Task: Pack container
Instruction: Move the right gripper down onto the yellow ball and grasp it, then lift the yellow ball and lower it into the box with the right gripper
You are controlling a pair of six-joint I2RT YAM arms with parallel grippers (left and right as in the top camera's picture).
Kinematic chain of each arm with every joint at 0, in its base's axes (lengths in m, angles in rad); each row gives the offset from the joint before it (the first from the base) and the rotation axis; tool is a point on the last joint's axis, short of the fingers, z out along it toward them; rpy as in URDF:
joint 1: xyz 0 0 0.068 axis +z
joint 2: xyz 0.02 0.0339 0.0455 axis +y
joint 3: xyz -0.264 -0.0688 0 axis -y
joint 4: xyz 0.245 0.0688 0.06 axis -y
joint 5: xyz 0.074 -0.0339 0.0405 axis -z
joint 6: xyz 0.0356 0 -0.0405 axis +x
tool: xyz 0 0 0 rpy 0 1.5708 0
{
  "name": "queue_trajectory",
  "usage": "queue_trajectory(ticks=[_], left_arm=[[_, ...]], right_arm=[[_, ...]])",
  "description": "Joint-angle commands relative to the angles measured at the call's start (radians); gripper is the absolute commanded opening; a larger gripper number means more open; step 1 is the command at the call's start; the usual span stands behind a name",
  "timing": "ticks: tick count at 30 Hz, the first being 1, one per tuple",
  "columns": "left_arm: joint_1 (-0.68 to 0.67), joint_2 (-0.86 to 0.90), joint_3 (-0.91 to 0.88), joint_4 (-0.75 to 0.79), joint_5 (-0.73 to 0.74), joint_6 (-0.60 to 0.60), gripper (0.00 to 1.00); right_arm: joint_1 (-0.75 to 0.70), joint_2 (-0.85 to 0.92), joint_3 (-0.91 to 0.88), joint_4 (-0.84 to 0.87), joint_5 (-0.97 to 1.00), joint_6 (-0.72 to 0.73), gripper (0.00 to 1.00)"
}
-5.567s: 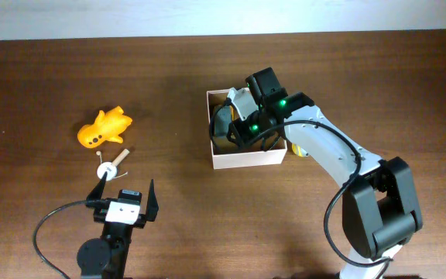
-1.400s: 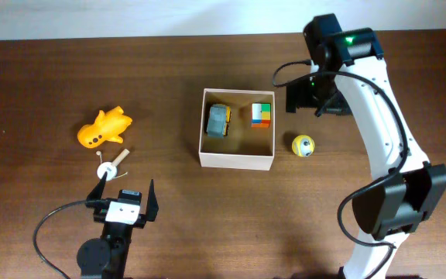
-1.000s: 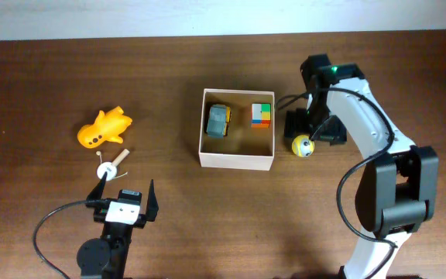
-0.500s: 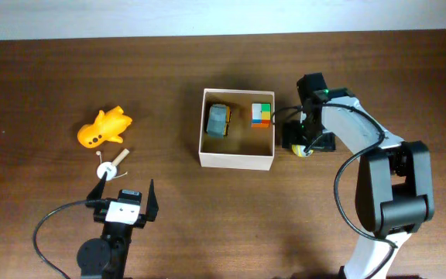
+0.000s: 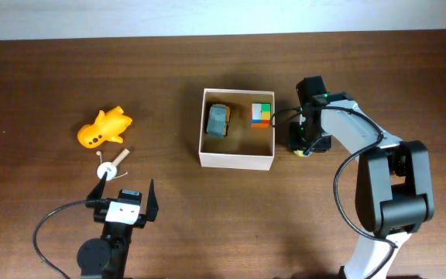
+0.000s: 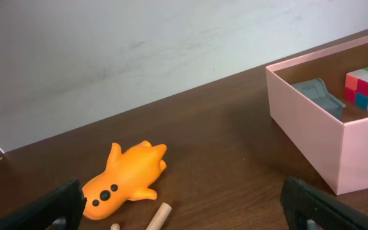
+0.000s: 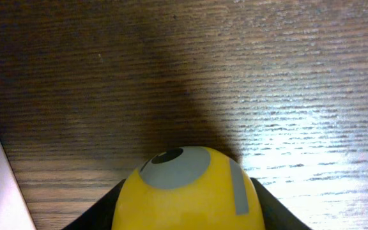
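one container (image 5: 236,161), a square shallow box with white outer walls and a tan floor, sits near the middle of the tabletop (image 5: 362,70), a little to the right. it holds two toys: one grey toy car (image 5: 218,121) on its left side and one multicoloured cube (image 5: 262,115) at its far right corner, the two apart. just beside the container's right wall, one yellow ball (image 7: 187,191) rests on the wood, marked with a grey ring and a grey bar. the right tool (image 5: 304,143) is down over it, a dark finger close against each side of the ball; whether they press on it cannot be told. well to the left lie one orange animal toy (image 5: 104,129) and, near it on the near side, one small white rattle drum with a wooden handle (image 5: 115,164). the left tool (image 5: 124,190) sits at the near left with its fingers spread wide and nothing between them. the tabletop is dark brown wood with a clear grain, and a pale wall (image 6: 139,51) runs along its far edge.
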Motion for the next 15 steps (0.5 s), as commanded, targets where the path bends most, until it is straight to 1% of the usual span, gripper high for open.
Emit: queue_trajectory(ticks=[1,3,8,13,15], left_arm=[[0.004,-0.008,-0.007,-0.001,-0.007,0.012,0.99],[0.004,-0.009,-0.007,-0.001,-0.007,0.012,0.99],[0.004,-0.008,-0.007,-0.001,-0.007,0.012,0.99],[0.004,-0.008,-0.007,-0.001,-0.007,0.012,0.99],[0.004,-0.008,-0.007,-0.001,-0.007,0.012,0.99]], right_arm=[[-0.008,-0.011,-0.005,0.008,0.016,0.0,0.46],[-0.009,-0.011,-0.002,0.009,0.016,0.0,0.42],[-0.008,-0.011,0.046,-0.035,0.015,-0.016,0.41],[-0.008,-0.012,0.162,-0.138,0.016,-0.047,0.41],[-0.008,-0.012,0.236,-0.201,0.016,-0.076,0.41]])
